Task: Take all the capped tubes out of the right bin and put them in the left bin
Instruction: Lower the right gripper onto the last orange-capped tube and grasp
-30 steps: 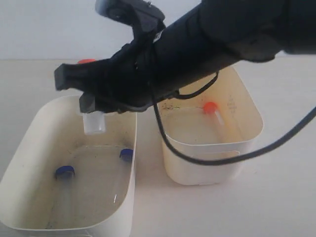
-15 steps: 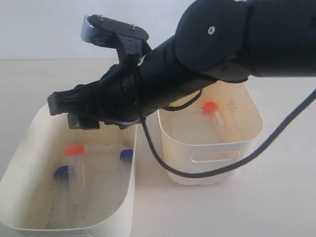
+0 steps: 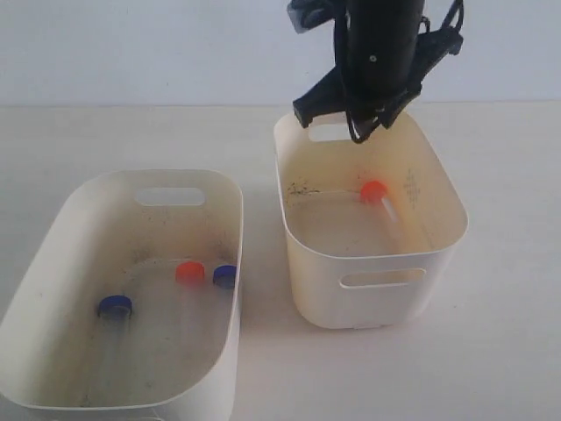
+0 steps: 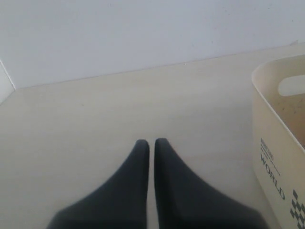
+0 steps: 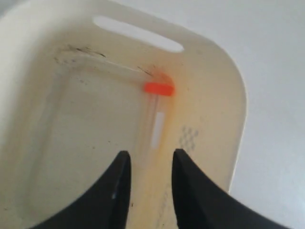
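The capped tubes (image 3: 189, 271) are mostly across: three lie on the floor of the left bin (image 3: 53, 254), two with blue caps and one with an orange-red cap. One step seems left. The right gripper (image 5: 150, 155) hangs over the far rim of the right bin (image 3: 438, 246), fingers apart and empty. Beyond it the last tube (image 5: 156, 112) lies along the bin's right wall, orange-red cap toward the far end. The left gripper (image 4: 148, 141) has its fingers together on nothing, over bare table (image 4: 95, 119) just outside the left bin. The tube hugs the wall, so a finger on that side will likely have little room, while the floor to its left is open.
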Robot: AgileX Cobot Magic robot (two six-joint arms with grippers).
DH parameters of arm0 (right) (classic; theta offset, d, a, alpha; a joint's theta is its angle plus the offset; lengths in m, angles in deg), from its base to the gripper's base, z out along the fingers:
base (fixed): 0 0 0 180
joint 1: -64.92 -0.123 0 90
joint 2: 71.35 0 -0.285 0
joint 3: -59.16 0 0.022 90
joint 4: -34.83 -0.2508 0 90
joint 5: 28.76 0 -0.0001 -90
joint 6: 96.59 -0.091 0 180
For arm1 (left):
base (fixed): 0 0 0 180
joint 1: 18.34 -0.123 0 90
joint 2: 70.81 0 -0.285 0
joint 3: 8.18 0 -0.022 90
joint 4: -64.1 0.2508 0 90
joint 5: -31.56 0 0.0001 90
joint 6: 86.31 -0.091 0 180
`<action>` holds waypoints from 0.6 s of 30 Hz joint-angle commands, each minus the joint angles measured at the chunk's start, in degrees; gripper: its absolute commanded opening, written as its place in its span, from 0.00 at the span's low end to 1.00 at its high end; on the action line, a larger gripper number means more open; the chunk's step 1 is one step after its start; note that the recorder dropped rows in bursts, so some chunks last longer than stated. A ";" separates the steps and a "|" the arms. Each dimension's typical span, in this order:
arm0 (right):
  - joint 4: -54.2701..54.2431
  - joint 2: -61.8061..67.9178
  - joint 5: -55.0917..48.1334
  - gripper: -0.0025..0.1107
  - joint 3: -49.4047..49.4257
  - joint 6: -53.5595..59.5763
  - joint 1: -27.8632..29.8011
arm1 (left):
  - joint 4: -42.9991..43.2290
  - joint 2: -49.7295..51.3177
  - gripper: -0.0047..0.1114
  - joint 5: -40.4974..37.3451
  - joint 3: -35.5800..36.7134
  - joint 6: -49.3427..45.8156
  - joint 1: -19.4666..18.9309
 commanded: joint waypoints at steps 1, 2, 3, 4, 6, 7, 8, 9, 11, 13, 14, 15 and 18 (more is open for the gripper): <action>2.01 4.30 -1.91 0.27 -1.25 -0.85 0.18 | -0.06 0.01 0.08 0.88 -0.23 0.66 -0.06; 2.01 4.81 -1.91 0.27 -1.25 -0.85 0.18 | -0.06 0.01 0.08 0.88 -0.23 0.66 -0.06; 2.13 5.45 -1.91 0.27 -1.25 -0.85 0.18 | -0.06 0.01 0.08 0.88 -0.23 0.66 -0.06; 2.13 6.08 -1.91 0.27 -1.25 -0.85 0.18 | -0.06 0.01 0.08 0.88 -0.23 0.66 -0.06; 2.68 7.18 -1.91 0.27 -1.25 -1.62 0.18 | -0.06 0.01 0.08 0.88 -0.23 0.66 -0.06; 3.41 7.77 -1.91 0.27 -1.25 -2.21 0.18 | -0.06 0.01 0.08 0.88 -0.23 0.66 -0.06; 4.24 8.22 -1.91 0.27 -1.25 -2.90 0.18 | -0.06 0.01 0.08 0.88 -0.23 0.66 -0.06; 4.90 8.83 -1.91 0.27 -1.25 -3.86 0.18 | -0.06 0.01 0.08 0.88 -0.23 0.66 -0.06; 5.19 9.92 -1.91 0.27 -1.25 -4.02 0.18 | -0.06 0.01 0.08 0.88 -0.23 0.66 -0.06; 5.19 10.82 -1.91 0.27 -1.25 -4.41 0.18 | -0.06 0.01 0.08 0.88 -0.23 0.66 -0.06; 5.19 11.42 -1.91 0.27 -1.25 -4.76 0.18 | -0.06 0.01 0.08 0.88 -0.23 0.66 -0.06; 5.19 11.84 -1.91 0.27 -1.25 -5.17 0.18 | -0.06 0.01 0.08 0.88 -0.23 0.66 -0.06; 5.40 13.16 -1.91 0.27 -1.25 -6.34 0.18 | -0.06 0.01 0.08 0.88 -0.23 0.66 -0.06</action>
